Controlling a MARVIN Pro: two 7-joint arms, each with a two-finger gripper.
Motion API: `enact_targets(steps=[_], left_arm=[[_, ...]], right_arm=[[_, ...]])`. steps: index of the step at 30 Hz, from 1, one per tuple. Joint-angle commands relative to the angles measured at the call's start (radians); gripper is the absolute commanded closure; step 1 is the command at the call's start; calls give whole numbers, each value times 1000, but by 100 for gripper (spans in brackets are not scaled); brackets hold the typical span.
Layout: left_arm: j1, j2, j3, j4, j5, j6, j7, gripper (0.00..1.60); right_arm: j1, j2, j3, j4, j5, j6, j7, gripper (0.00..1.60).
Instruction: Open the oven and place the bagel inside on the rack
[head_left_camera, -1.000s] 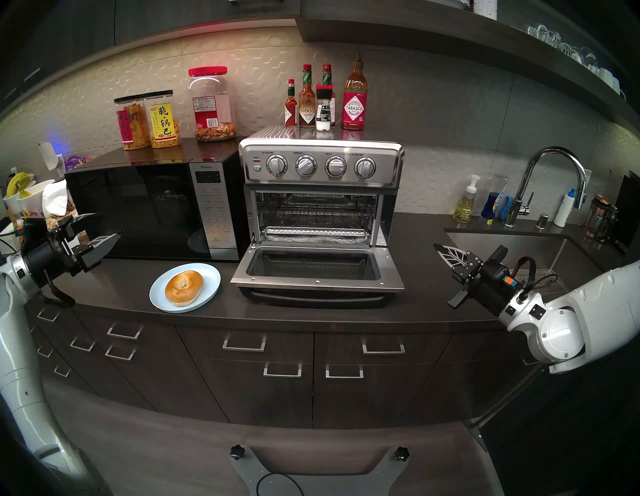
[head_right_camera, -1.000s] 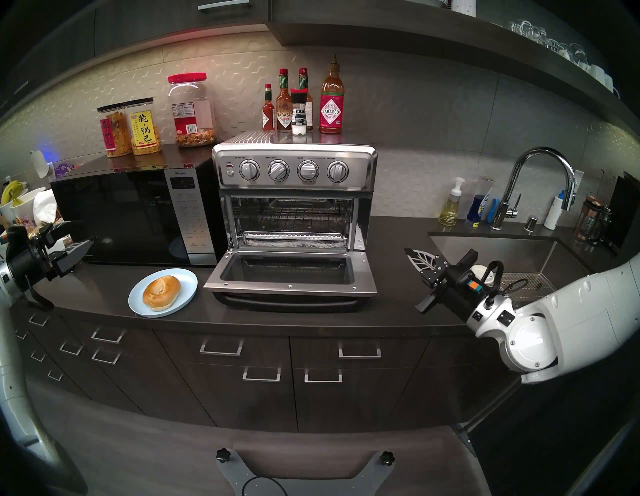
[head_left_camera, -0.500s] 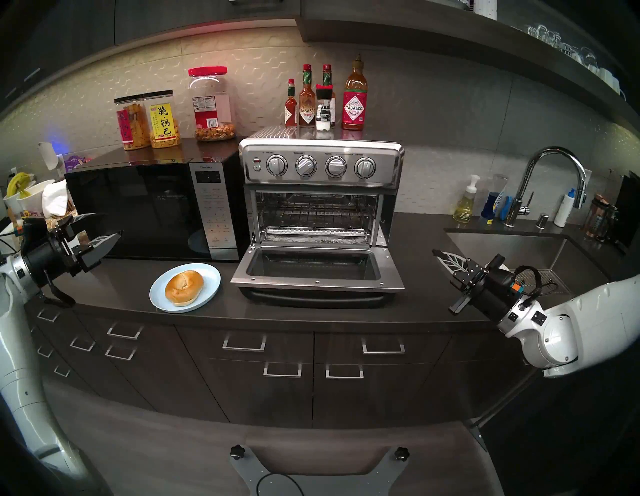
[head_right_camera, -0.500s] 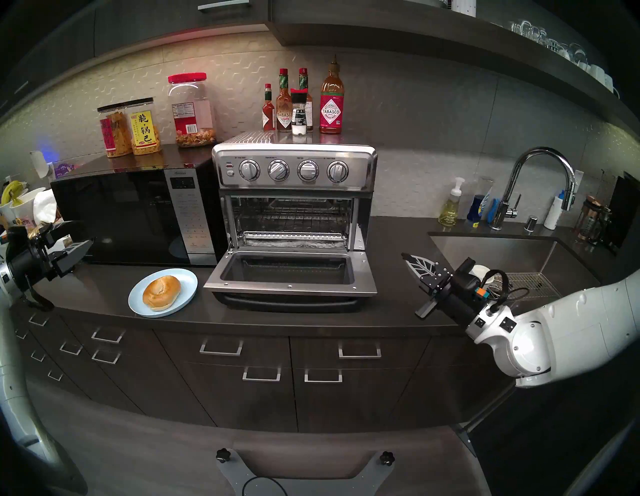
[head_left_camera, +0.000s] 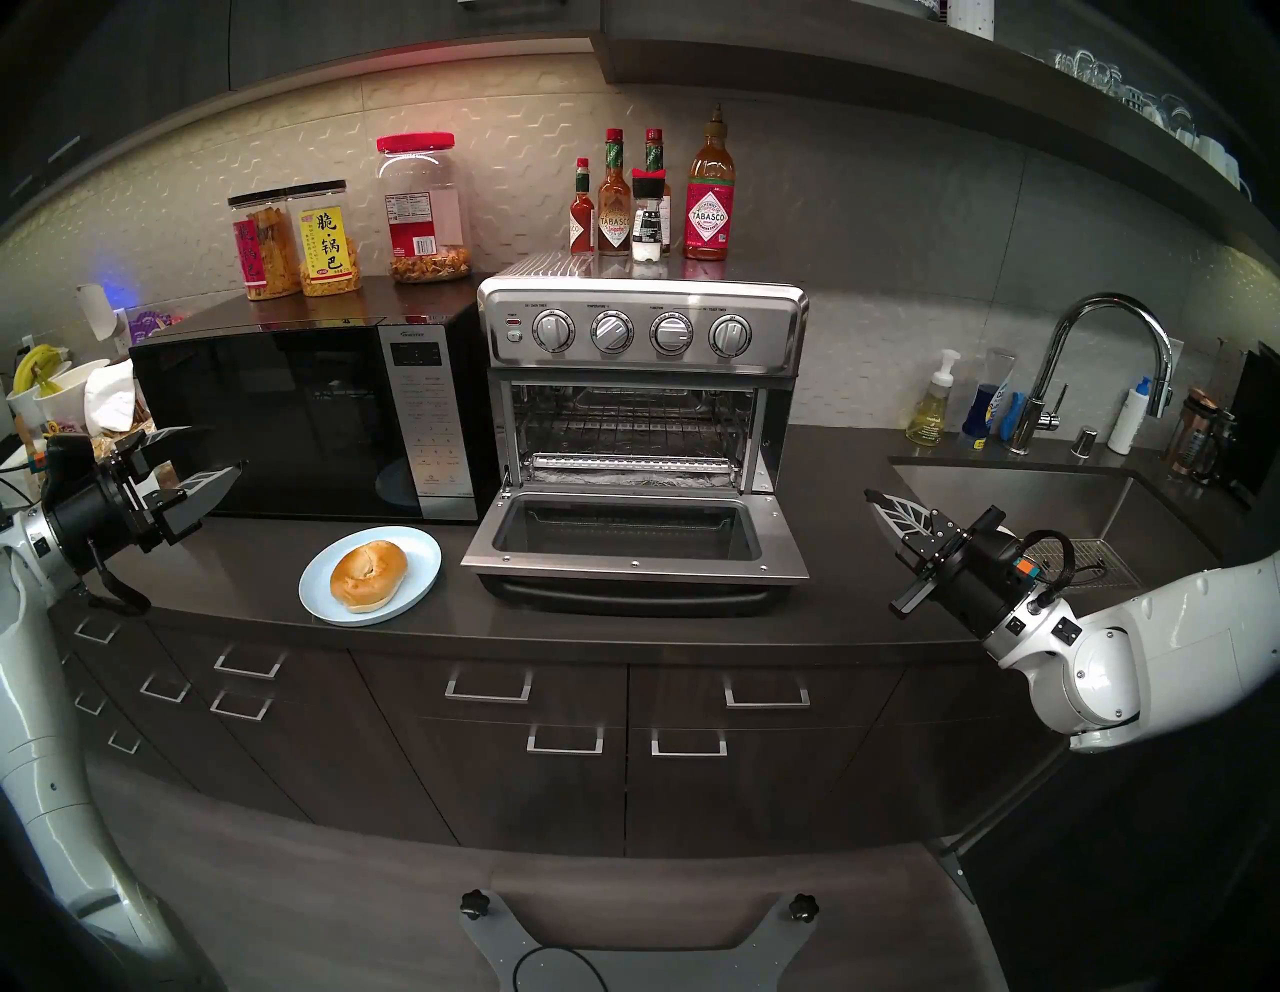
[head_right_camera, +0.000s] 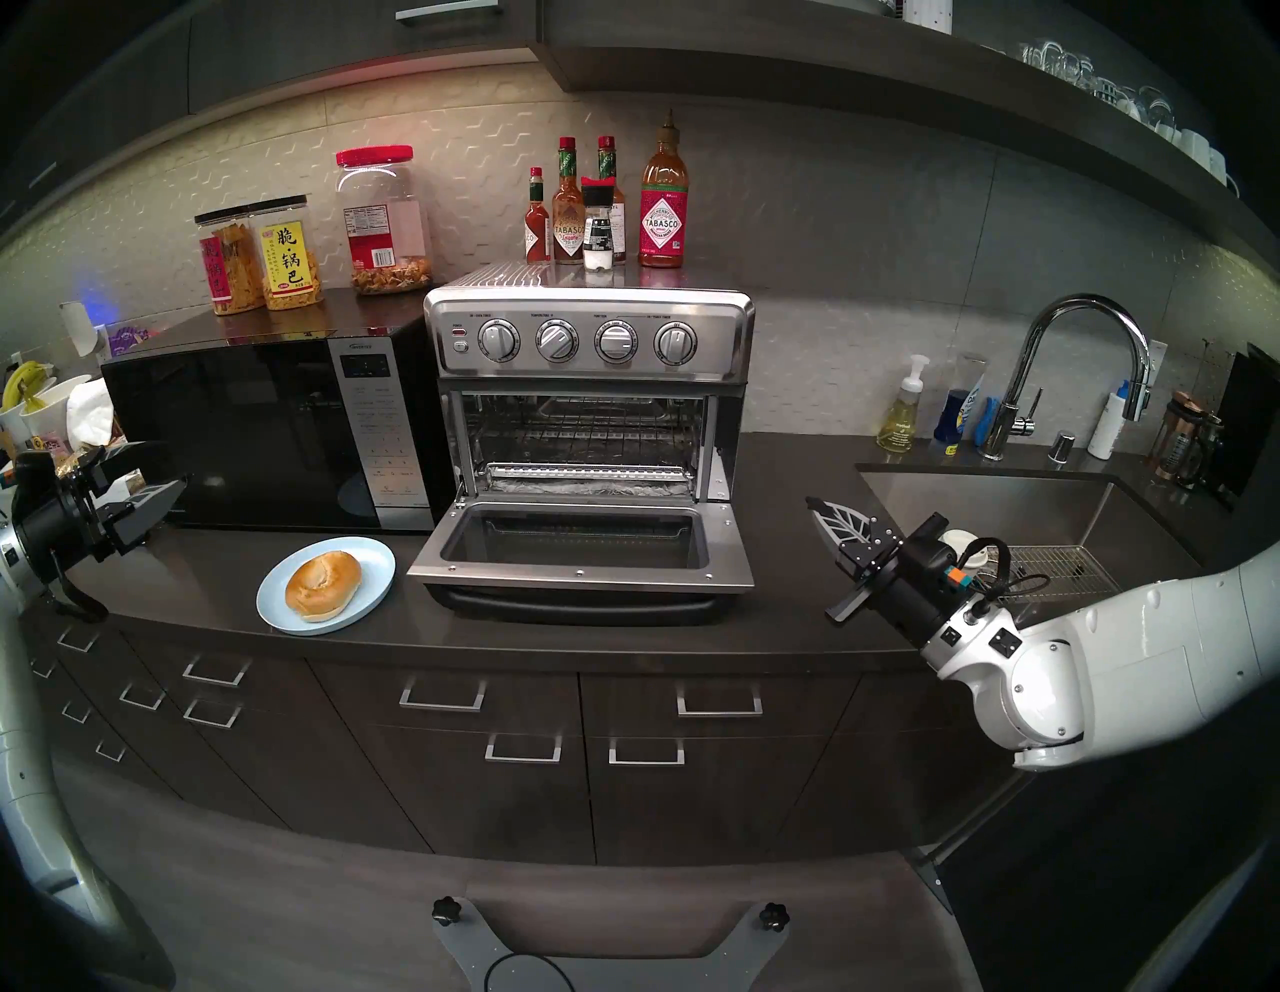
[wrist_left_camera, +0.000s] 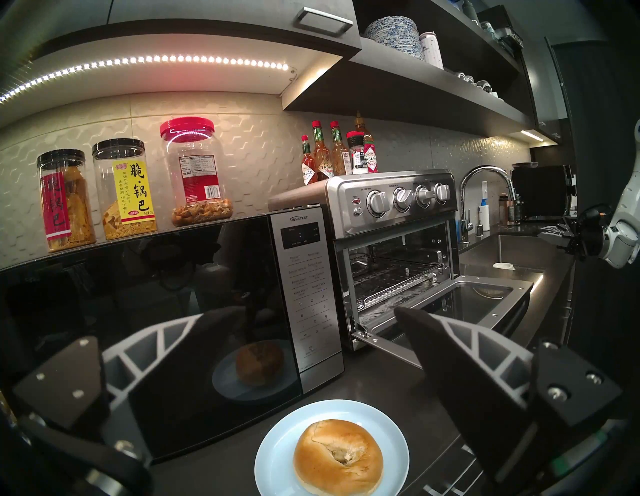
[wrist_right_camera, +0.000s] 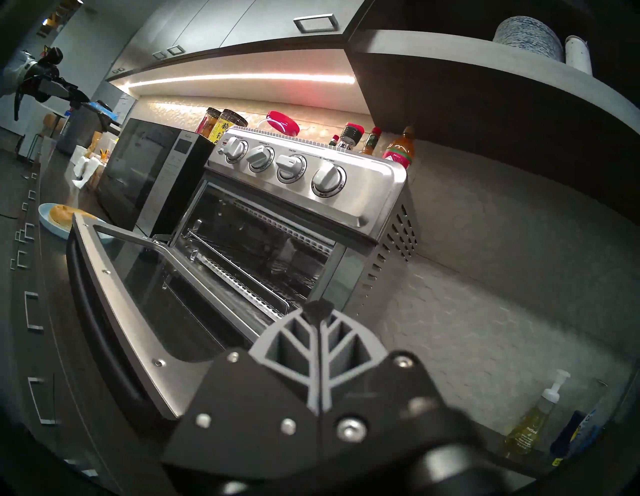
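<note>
The steel oven (head_left_camera: 641, 332) (head_right_camera: 589, 339) stands with its glass door (head_left_camera: 634, 540) (wrist_right_camera: 145, 311) dropped flat, baring the wire rack (head_left_camera: 630, 426) (wrist_left_camera: 391, 280) inside. On a pale blue plate (head_left_camera: 415, 554) left of the door lies the golden bagel (head_left_camera: 368, 575) (head_right_camera: 323, 584) (wrist_left_camera: 337, 455). My left gripper (head_left_camera: 208, 454) (wrist_left_camera: 301, 322) hovers open and empty at the far left, in front of the microwave and to the left of the plate. Right of the door, beside the sink, my right gripper (head_left_camera: 874, 496) (wrist_right_camera: 317, 310) is shut on nothing.
A black microwave (head_left_camera: 305, 415) with snack jars on top sits left of the oven. Sauce bottles (head_left_camera: 647, 201) stand on the oven's top. A sink (head_left_camera: 1039, 499) with a tap and soap bottles lies at the right. Bowls and clutter (head_left_camera: 62, 395) fill the far left.
The right arm has swung and lowered slightly beside the sink, its shut gripper still pointing toward the oven. The left arm, bagel and oven door have not moved.
</note>
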Motion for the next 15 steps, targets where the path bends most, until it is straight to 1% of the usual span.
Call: enact_targets(steps=[1,15], left_arm=[[-6,3,-3,-12,-4,-1,-2,0],[-6,3,-3,-12,-4,-1,-2,0]], right_arm=[[1,7,24,2,8,-6,-17,160],[-4,17,36,3,10,-6,-6,160]])
